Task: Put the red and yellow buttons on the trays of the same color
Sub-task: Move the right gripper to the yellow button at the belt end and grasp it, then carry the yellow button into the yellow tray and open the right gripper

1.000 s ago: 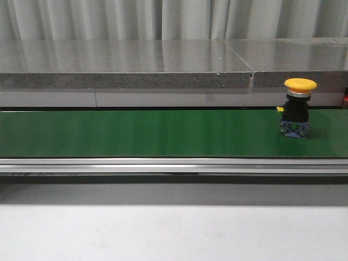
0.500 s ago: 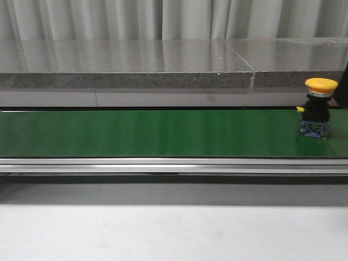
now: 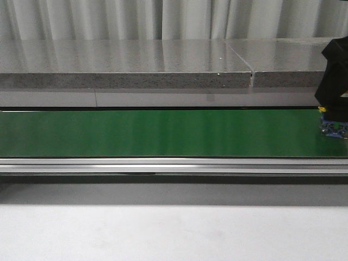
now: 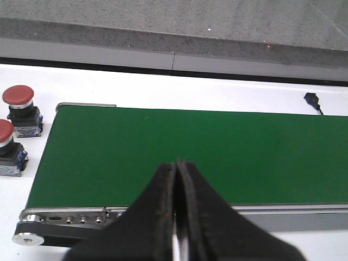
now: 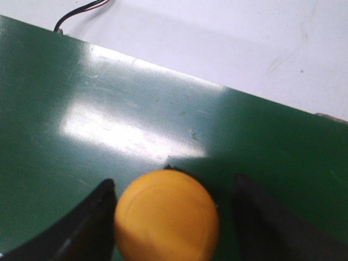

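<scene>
Catching the yellow button

The right gripper (image 5: 168, 217) is closing around the yellow button (image 5: 166, 215) on the green belt (image 5: 109, 136). The left gripper (image 4: 176, 217) is closed, empty.

A green conveyor belt (image 3: 163, 133) runs left to right across the front view, with an aluminium side rail (image 3: 163, 166) along its near edge. A grey speckled stone ledge (image 3: 125, 65) stands behind the belt, with a vertical seam (image 3: 251, 76) right of centre. Pale pleated curtains (image 3: 163, 19) hang at the far side. The white counter (image 3: 163, 234) lies nearest. A black cable connector (image 4: 311, 99) rests on the counter beyond the belt.
</scene>
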`<state>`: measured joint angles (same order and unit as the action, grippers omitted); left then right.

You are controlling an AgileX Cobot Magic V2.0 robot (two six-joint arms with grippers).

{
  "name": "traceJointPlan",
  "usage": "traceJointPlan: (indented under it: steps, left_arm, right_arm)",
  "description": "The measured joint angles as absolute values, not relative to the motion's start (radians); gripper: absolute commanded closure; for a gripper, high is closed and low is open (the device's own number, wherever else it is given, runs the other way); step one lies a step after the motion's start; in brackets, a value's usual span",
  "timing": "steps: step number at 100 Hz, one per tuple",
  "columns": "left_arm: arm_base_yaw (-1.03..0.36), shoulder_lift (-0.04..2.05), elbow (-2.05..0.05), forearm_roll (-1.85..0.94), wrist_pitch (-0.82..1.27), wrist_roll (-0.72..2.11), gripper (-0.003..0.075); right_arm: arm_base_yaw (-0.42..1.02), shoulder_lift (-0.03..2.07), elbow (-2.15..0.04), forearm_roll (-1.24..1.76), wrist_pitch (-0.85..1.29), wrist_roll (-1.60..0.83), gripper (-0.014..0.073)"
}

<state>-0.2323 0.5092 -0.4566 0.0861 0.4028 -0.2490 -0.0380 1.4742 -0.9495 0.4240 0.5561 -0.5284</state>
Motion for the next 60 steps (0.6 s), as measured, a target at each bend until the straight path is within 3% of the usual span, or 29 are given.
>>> traceJointPlan:
  steps: [8, 17, 41, 60]
  left_arm:
    - [-0.232, 0.509, -0.457, 0.086, 0.403, -0.249, 0.0739]
    - [-0.232, 0.509, -0.457, 0.086, 0.403, -0.249, 0.0739]
    - [-0.232, 0.509, -0.457, 0.086, 0.403, -0.249, 0.0739]
    - [-0.232, 0.509, -0.457, 0.086, 0.403, -0.249, 0.0739]
  right_arm:
    - [-0.038, 1.484, -0.950, 0.424, 0.551, -0.529, 0.0410]
    - [-0.038, 1.486, -0.952, 0.424, 0.547, -0.529, 0.0452]
    - [-0.057, 1.419, -0.952, 0.424, 0.596, -0.529, 0.0454]
    - [-0.211, 1.291, -0.952, 0.390, 0.720, -0.443, 0.0454]
